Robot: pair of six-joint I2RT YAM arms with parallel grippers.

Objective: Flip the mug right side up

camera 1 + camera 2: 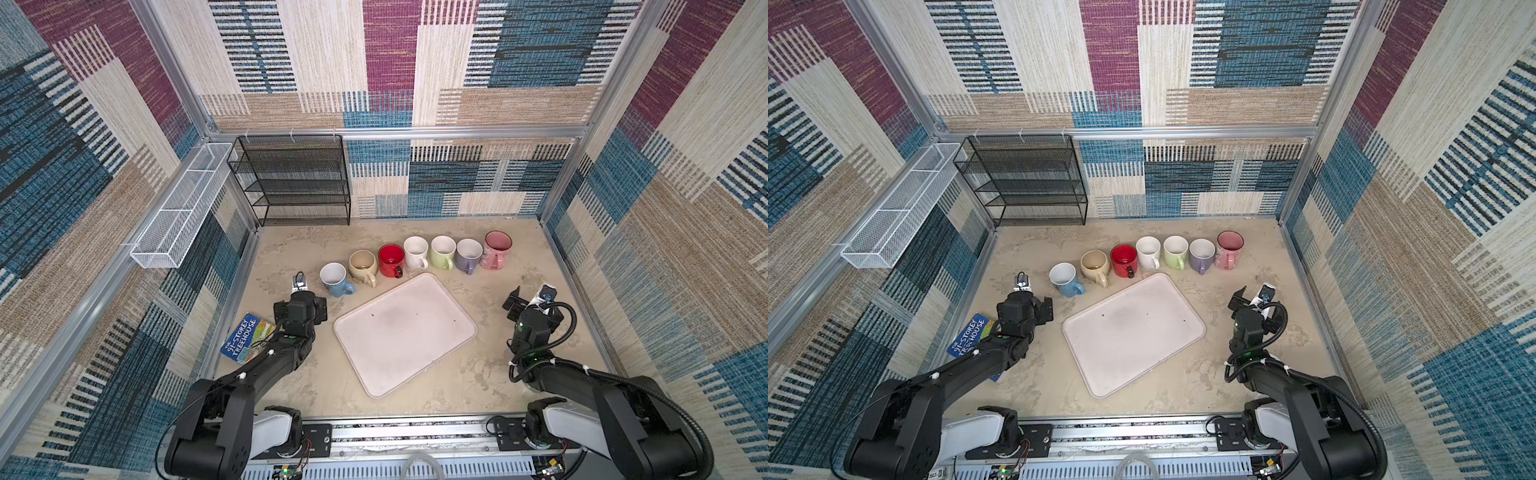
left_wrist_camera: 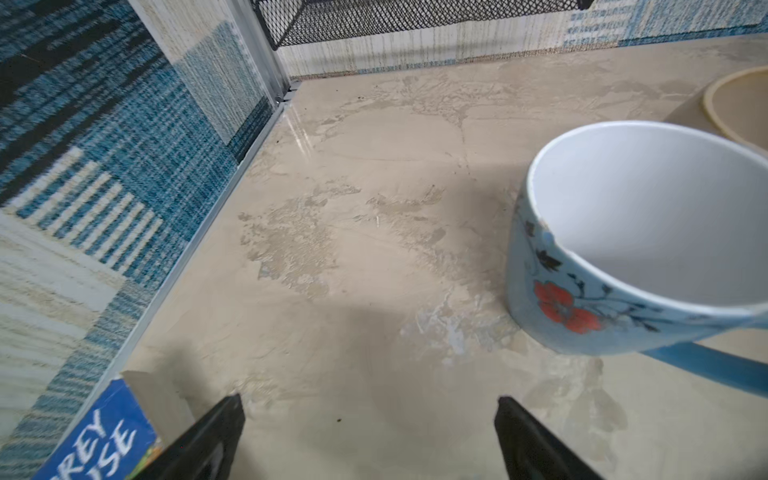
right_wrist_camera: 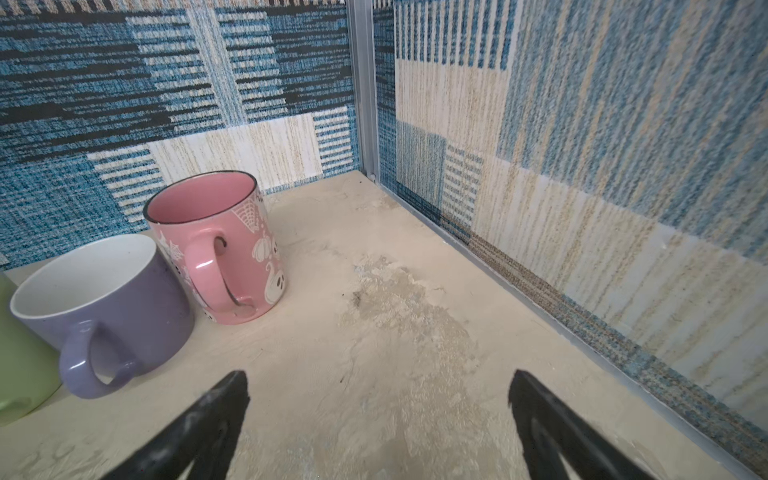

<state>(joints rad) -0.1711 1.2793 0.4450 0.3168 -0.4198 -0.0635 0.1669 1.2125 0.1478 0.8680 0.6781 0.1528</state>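
Observation:
A light blue mug (image 1: 334, 279) (image 1: 1065, 279) with red flowers stands upright, mouth up, at the left end of a row of mugs. In the left wrist view this blue mug (image 2: 623, 249) shows its white inside and its handle. My left gripper (image 1: 300, 291) (image 2: 370, 405) is open just left of it, apart from it, with only bare table between the fingers. My right gripper (image 1: 530, 297) (image 3: 379, 377) is open and empty over the table at the right, in front of the pink mug (image 3: 216, 245) and the purple mug (image 3: 104, 307). Every mug in view stands mouth up.
The row runs on through beige (image 1: 363, 266), red (image 1: 390, 259), white (image 1: 415, 251) and green (image 1: 442, 251) mugs. A pale tray (image 1: 405, 332) lies mid-table. A blue book (image 1: 247, 338) lies by the left wall. A black mesh shelf (image 1: 291, 178) and a white wire basket (image 1: 183, 208) stand back left.

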